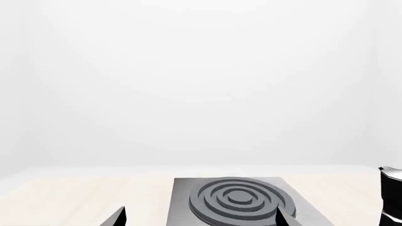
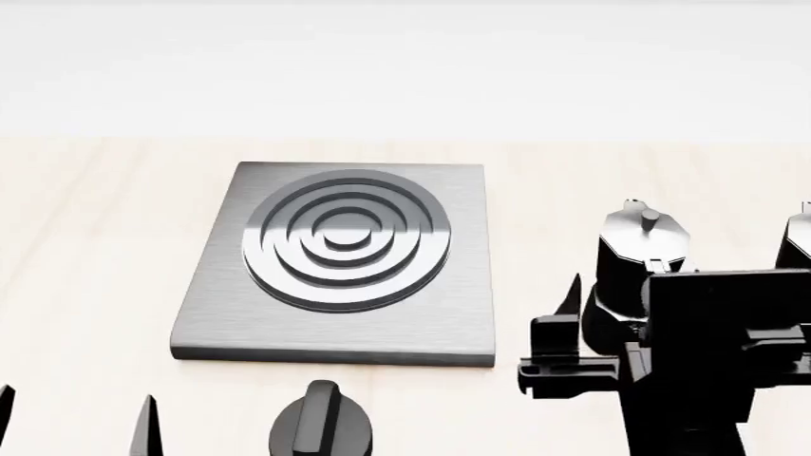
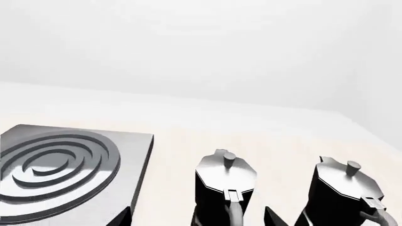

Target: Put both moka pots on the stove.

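Observation:
Two black faceted moka pots with silvery lids stand upright on the table to the right of the stove (image 2: 342, 252). The left moka pot (image 2: 640, 252) (image 3: 226, 181) turns its handle toward my right gripper (image 3: 197, 219). That gripper is open, with one fingertip (image 2: 573, 294) beside the pot and nothing clamped. The right moka pot (image 3: 344, 188) sits at the head view's edge (image 2: 799, 242). My left gripper (image 1: 201, 219) (image 2: 76, 423) is open and empty, near the table's front left, facing the stove (image 1: 236, 200). The burner rings are bare.
A squat black round knob (image 2: 321, 423) lies just in front of the stove's near edge. The light wooden table (image 2: 89, 237) runs back to a plain white wall. One moka pot shows at the left wrist view's edge (image 1: 390, 195).

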Tool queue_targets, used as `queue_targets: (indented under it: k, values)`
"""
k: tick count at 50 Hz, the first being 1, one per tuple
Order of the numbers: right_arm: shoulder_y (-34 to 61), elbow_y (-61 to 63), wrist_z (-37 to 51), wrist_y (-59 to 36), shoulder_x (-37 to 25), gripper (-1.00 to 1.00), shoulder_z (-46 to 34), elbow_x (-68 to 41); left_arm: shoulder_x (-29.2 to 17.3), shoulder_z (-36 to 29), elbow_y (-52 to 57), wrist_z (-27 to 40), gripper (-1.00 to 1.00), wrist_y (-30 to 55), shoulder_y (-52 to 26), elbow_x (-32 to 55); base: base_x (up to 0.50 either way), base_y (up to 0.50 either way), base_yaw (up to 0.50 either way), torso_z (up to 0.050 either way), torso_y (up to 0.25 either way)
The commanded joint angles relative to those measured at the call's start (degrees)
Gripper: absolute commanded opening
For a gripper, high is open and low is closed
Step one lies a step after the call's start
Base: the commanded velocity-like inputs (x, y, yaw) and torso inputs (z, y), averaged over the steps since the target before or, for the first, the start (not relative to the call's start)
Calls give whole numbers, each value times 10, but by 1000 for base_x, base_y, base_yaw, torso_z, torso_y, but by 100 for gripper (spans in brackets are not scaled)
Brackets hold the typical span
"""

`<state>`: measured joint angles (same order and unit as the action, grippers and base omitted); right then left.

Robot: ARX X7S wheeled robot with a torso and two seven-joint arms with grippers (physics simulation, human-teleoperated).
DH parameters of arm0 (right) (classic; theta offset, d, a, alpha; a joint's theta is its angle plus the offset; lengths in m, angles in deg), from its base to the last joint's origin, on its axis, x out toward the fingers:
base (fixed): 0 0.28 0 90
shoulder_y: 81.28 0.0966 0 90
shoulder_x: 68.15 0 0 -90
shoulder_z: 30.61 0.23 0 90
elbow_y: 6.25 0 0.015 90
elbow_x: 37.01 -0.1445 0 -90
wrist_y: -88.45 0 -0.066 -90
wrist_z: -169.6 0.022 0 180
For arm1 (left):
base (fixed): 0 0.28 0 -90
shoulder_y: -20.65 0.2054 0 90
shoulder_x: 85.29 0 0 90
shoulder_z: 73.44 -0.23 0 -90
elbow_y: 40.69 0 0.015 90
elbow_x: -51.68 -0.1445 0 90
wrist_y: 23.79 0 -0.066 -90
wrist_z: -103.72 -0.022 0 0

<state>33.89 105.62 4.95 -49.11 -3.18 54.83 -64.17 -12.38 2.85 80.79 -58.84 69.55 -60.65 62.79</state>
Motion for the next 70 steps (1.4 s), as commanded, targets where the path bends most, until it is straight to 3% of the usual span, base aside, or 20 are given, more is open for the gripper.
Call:
queue_targets:
  k: [1,28,48,70]
  values:
    - [65,-76,-34,-48,-25,100,-9,-15,-3,-1,1,4,100,-2,1,6,0,0,0,0,0]
    - [180,-249,-101,-44,-23,100,-52,-6,-10,-17,2,10,100,1,-1,-5,0,0,0,0,0]
    - [181,-382,-128,28,-5,100,-80,25,-13,-21,0,15,100,0,-4,-4,0,0,0,0,0]
    - [184,-441,-138,73,3,100,-85,38,-15,-33,-6,16,100,-6,-4,-8,0,0,0,0,0]
